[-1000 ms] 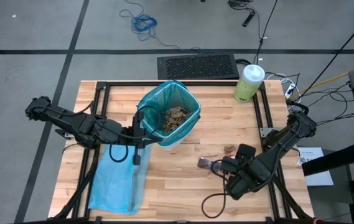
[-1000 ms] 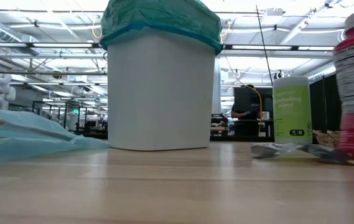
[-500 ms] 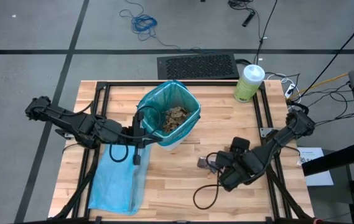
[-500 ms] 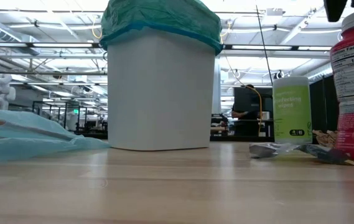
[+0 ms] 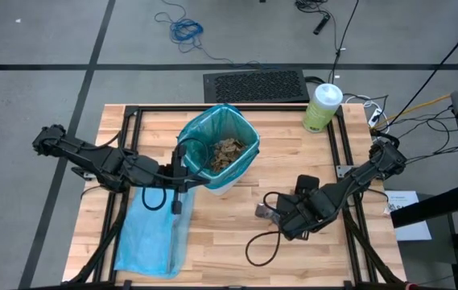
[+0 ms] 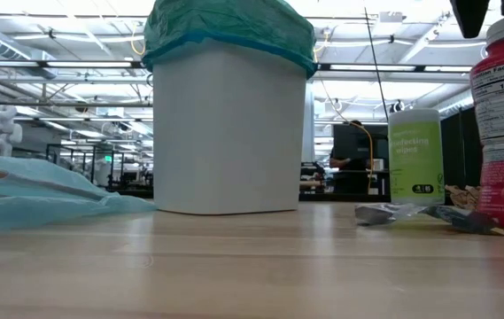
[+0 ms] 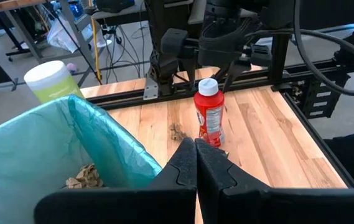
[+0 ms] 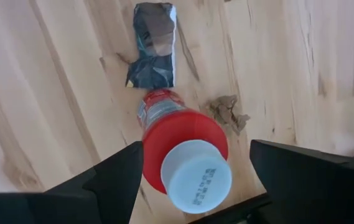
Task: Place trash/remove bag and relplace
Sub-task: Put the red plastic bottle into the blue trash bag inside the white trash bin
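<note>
Crinkly teal plastic bag (image 5: 199, 131) — smooth white plastic bin (image 6: 225, 133) — on pale, matt wooden table (image 5: 237, 234).

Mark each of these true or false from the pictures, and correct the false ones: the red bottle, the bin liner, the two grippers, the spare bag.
1. The red bottle stands upright with its white cap on. True.
2. The right gripper is shut on the bottle. False: its fingers stand open on either side of the cap, above it.
3. The white bin is lined with the teal-green bag and holds brown paper wads. True.
4. The left gripper is open. False: it is shut, beside the bin's rim.
5. The pale blue bag lies flat on the table under the left arm. True.
</note>
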Robot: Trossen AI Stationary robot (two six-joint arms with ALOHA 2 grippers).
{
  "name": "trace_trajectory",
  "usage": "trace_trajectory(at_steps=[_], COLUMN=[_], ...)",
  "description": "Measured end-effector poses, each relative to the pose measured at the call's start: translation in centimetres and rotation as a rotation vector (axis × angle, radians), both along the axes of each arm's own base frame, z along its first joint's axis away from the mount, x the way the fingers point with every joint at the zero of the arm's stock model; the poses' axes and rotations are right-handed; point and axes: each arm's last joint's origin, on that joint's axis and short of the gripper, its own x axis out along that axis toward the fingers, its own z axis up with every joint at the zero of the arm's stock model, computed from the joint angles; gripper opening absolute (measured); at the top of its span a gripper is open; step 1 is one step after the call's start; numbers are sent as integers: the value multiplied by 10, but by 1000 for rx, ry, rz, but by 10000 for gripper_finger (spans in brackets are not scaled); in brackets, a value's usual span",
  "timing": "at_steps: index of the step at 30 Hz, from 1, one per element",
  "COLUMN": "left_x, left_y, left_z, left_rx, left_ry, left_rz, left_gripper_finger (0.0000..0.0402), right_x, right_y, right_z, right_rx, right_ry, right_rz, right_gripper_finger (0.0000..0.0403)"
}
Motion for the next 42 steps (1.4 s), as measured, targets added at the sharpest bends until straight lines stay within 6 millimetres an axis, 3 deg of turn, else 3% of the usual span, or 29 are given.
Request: trace_trajectory(at_steps=[16,22,27,32,42], left_x=[0,0,0,0,0], left_y=[0,0,0,0,0], left_z=[0,0,0,0,0], left_rx=[0,0,0,0,0], left_ry=[0,0,0,0,0], left_rz=[0,0,0,0,0], left_gripper_finger=[0,0,0,0,0], right_x=[-1,-2,-5,-5,-5], right_y=[1,-5,-14,-15,-14], right_z=[-1,-17,-32,-32,-33], right_rx=[54,56,70,76,72], right_ry=[91,179,257,266,259], right_rz=[274,319,299,305,270], right_gripper_finger=[288,281,238,145,145])
